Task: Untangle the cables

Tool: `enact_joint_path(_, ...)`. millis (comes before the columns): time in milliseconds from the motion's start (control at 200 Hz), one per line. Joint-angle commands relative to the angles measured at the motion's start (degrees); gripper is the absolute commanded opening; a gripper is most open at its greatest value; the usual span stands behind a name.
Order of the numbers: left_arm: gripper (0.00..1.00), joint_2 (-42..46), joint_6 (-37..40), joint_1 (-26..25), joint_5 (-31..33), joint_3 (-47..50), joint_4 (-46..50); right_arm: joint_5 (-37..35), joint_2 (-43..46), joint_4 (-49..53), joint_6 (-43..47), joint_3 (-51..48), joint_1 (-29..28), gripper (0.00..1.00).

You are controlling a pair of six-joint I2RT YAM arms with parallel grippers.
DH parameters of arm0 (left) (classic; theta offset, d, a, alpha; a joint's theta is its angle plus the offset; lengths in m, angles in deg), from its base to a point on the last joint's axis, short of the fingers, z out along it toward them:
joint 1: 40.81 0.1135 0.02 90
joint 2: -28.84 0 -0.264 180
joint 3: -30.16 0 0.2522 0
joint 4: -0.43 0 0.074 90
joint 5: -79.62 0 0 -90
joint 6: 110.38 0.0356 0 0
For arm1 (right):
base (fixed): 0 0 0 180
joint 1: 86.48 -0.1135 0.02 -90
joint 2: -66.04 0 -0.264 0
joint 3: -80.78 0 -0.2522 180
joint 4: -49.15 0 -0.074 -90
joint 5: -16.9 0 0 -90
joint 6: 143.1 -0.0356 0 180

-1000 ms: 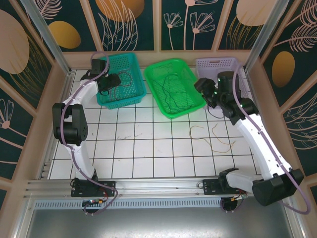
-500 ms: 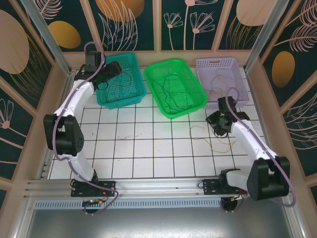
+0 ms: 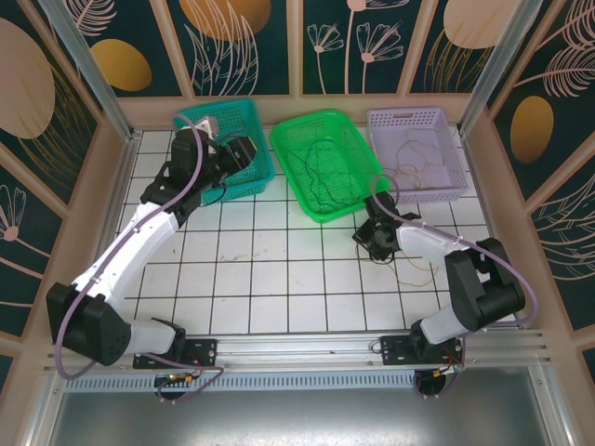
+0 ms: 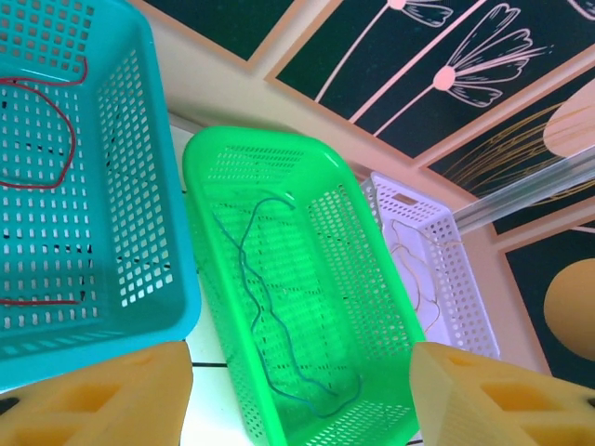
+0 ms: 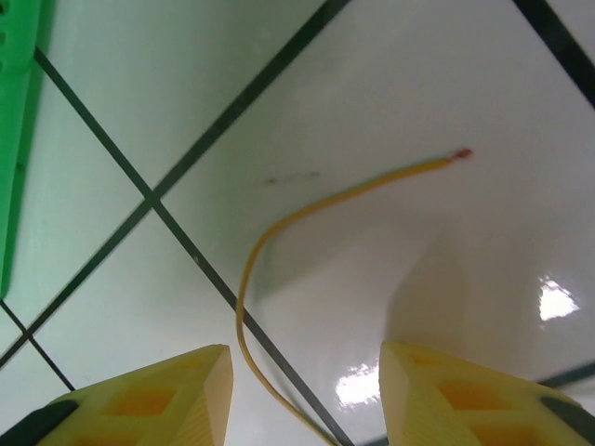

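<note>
Thin tan-yellow wire (image 5: 279, 223) on white tiled tabletop (image 5: 465, 93), cut off at 6 o'clock, tip toward 2 o'clock, lies between the spread right gripper (image 5: 302, 358). Left gripper (image 4: 299, 358), likewise spread, faces green perforated plastic basket (image 4: 209, 167) containing dark green wire (image 4: 256, 279).

Right gripper (image 5: 303, 372) dropped from the lilac perforated basket (image 3: 409, 114) to a thin yellow wire (image 5: 244, 297) (on white tiled floor (image 3: 270, 279)); left gripper (image 3: 240, 153) shifted right.

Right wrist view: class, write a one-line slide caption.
Open right hand hovers over a yellow cable lying on the white tiled table.
</note>
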Motion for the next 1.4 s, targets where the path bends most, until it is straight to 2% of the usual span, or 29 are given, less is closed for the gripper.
enact_joint_path(0,0.62,2.5,-2.2,-0.4,1.8,1.7,-1.8,-3.4,-1.8,-2.3,-0.9,2.2,-1.7,0.45)
enact_joint_path(305,0.61,4.3,-2.5,-0.4,0.9,2.7,-1.3,-13.0,-8.2,5.4,-4.6,6.4,-5.7,0.42)
enact_joint_path(445,0.61,4.4,-2.4,-0.4,0.5,2.6,-1.3,-15.4,-13.0,9.2,-4.6,10.0,-6.4,0.36)
enact_joint_path(596,0.6,4.7,-2.0,-0.4,0.5,2.1,-0.8,-14.5,-16.4,8.0,-4.9,9.4,-6.7,0.28)
enact_joint_path(701,0.59,4.9,-1.8,-0.4,0.3,1.6,-0.4,-14.2,-16.8,6.7,-4.7,8.9,-7.1,0.11)
enact_joint_path(746,0.59,5.1,-1.6,-0.4,0.2,1.6,-0.3,-14.7,-15.8,7.0,-4.8,9.2,-7.3,0.0)
enact_joint_path(951,0.57,6.0,-1.5,-0.5,-2.8,3.8,-1.3,-23.1,-1.3,14.7,-3.9,13.4,-10.1,0.0)
enact_joint_path(1156,0.56,6.5,-2.9,-1.6,-5.5,7.5,-4.4,-29.4,14.3,23.6,0.0,23.7,-10.0,0.0)
enact_joint_path(1251,0.56,5.9,-3.7,-2.4,-6.5,8.7,-6.4,-31.8,18.5,22.9,4.6,28.6,-9.7,0.0)
enact_joint_path(1391,0.55,4.4,-3.7,-3.2,-7.0,8.6,-7.3,-34.5,21.2,14.0,17.8,37.1,-9.2,0.0)
